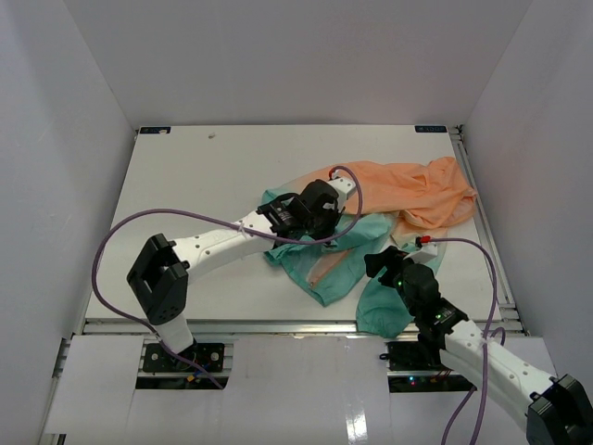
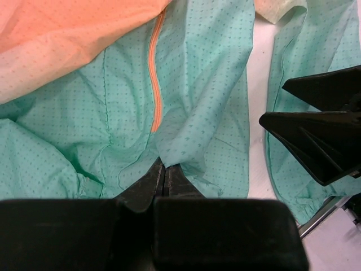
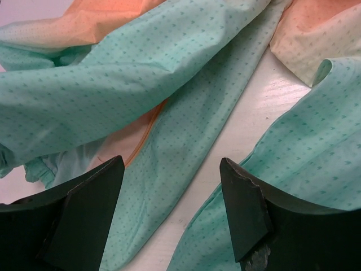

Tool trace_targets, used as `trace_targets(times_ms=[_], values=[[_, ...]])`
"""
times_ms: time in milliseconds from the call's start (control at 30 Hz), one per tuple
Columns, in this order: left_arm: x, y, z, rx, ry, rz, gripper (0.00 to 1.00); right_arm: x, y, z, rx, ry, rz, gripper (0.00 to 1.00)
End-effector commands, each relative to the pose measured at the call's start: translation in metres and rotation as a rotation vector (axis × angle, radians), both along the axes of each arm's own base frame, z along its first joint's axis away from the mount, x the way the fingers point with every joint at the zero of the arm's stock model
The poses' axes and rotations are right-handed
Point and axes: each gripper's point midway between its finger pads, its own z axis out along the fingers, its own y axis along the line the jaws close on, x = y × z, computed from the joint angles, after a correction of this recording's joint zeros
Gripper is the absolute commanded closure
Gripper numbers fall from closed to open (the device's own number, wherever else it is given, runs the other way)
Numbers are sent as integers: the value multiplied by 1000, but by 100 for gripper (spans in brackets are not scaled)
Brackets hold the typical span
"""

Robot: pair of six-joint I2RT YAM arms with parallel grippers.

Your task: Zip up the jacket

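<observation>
From above, the jacket [image 1: 417, 195] lies crumpled on the white bench [image 1: 204, 185], from the middle toward 3 o'clock. Its orange part spreads to 2 o'clock and its teal part hangs toward 5 o'clock, near the front edge. The left claw [image 1: 320, 213] is raised above the middle of the heap, and the right claw [image 1: 382, 264] hovers at 4 o'clock from it, just beside a teal sleeve. In the left wrist view the two fingers [image 2: 148, 183] are clenched together, and they appear to pinch a thin fold of teal cloth at 6 o'clock from the lower end of the orange zipper [image 2: 153, 84]. The zipper runs up toward 12 o'clock and goes under the orange cloth. The slider I cannot find in this view. The right claw shows at 3 o'clock, apart from the cloth. In the right wrist view this claw is released. Its fingers [image 3: 84, 209] stand wide with nothing between them, above a teal sleeve and a strip of bare bench, and a bit of the orange zipper line peeks out at 9 o'clock under a fold. I judge that the step in hand is to hold the hem firm so the zipper becomes straight. To do it well, the left claw should keep the cloth tight without lifting much, while the right claw finds the slider first and does not take loose sleeve cloth by mistake. I can read no brand or writing on the jacket. Small dark marks sit at the far corners of the bench, too small to read.
</observation>
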Motion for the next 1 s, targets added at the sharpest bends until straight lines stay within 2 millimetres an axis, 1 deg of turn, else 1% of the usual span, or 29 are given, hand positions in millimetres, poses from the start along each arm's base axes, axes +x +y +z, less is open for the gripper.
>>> trace_targets(times_ms=[0,33,67,133,167,200,233,267,300,333,433,567,633,667,733,767,800,867,900,967], values=[[46,43,38,-87,-53,219,100,11,-5,3,3,-9,-63,26],[61,61,38,-105,-37,295,100,14,-6,3,-9,-1,-74,26],[72,77,37,-121,-21,356,100,15,-7,-2,-32,19,-80,26],[84,100,32,-137,0,432,100,20,-8,-2,-53,37,-89,26],[91,118,25,-133,9,492,100,27,-16,0,-64,45,-116,27],[94,133,18,-126,20,543,100,31,-19,-1,-69,56,-121,27],[96,142,13,-123,28,577,100,33,-21,0,-68,63,-117,28],[97,147,10,-126,35,595,100,39,-29,2,-66,64,-138,28],[97,162,-5,-108,59,639,100,47,-46,1,-64,78,-186,28],[96,170,-15,-99,76,663,100,49,-52,0,-68,88,-191,29],[92,182,-35,-78,104,701,100,61,-80,4,-88,95,-268,29],[86,185,-46,-103,109,715,100,79,-102,4,-84,140,-314,29],[83,184,-45,-123,108,708,100,87,-105,-5,-65,184,-292,29],[81,183,-42,-144,106,704,100,92,-111,-6,-51,191,-303,29],[75,181,-44,-173,108,689,100,106,-115,-8,-21,213,-292,30],[73,178,-39,-203,102,675,100,111,-115,-6,1,209,-284,30],[69,176,-38,-222,107,654,100,119,-113,-4,17,209,-267,30],[54,170,-44,-244,128,606,100,140,-111,-1,24,210,-241,30],[47,164,-42,-268,134,571,100,149,-110,1,23,208,-230,32],[28,148,-33,-322,133,488,100,164,-108,-7,27,238,-218,38]])
